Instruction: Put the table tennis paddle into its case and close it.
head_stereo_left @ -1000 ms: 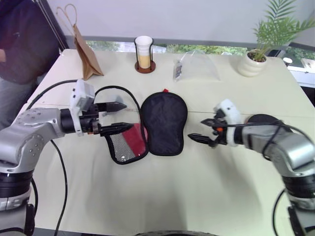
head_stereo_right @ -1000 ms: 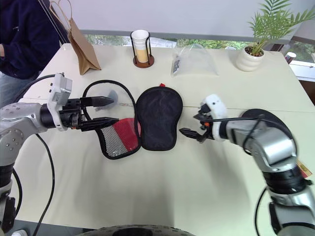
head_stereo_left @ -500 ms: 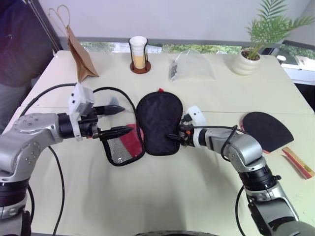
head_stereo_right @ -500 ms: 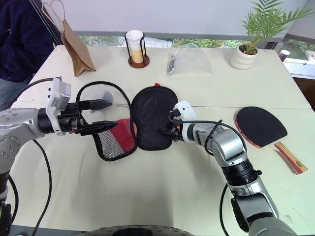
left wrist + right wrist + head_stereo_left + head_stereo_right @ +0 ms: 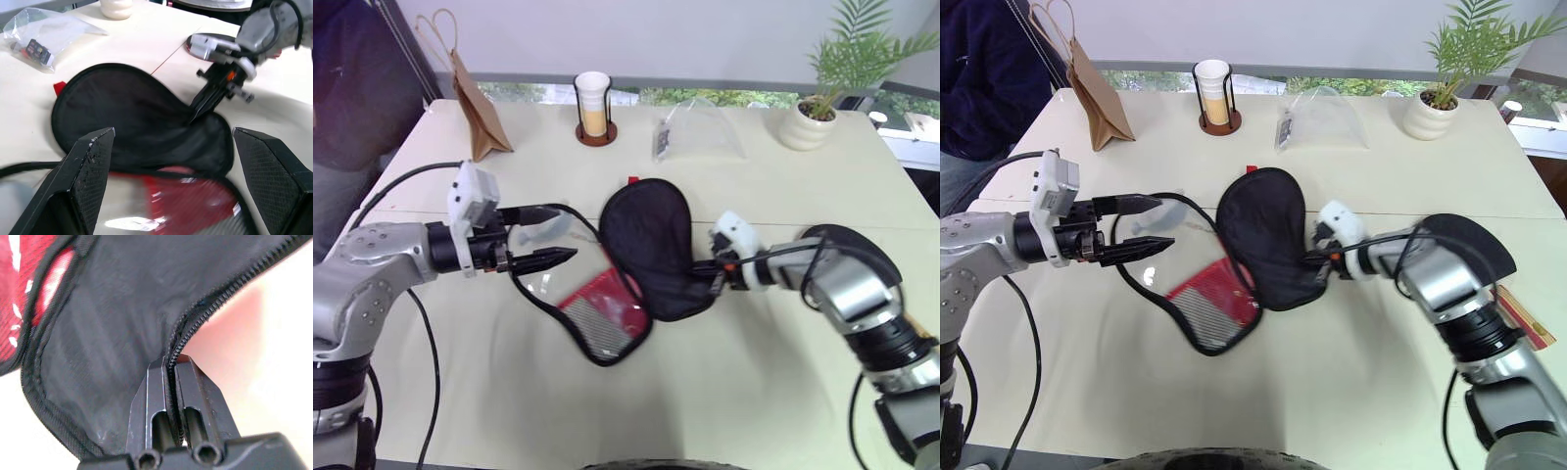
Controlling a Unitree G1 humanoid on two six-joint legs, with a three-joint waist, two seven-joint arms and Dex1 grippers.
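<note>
Head view: right gripper (image 5: pixel 713 278) clamped the zipper edge of the case (image 5: pixel 651 245); left gripper (image 5: pixel 546 235) stood wide, apart from it; paddle (image 5: pixel 1469 245) lay behind the right arm. Left wrist: case just beyond its fingers (image 5: pixel 85 171). Right wrist: zipper seam pinched between fingers (image 5: pixel 156 396).

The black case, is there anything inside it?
The case lies unzipped and spread flat; its black half and red mesh half look bare. The table tennis paddle lies apart, behind the right arm. The right pincer pinches the case's zipper edge.
</note>
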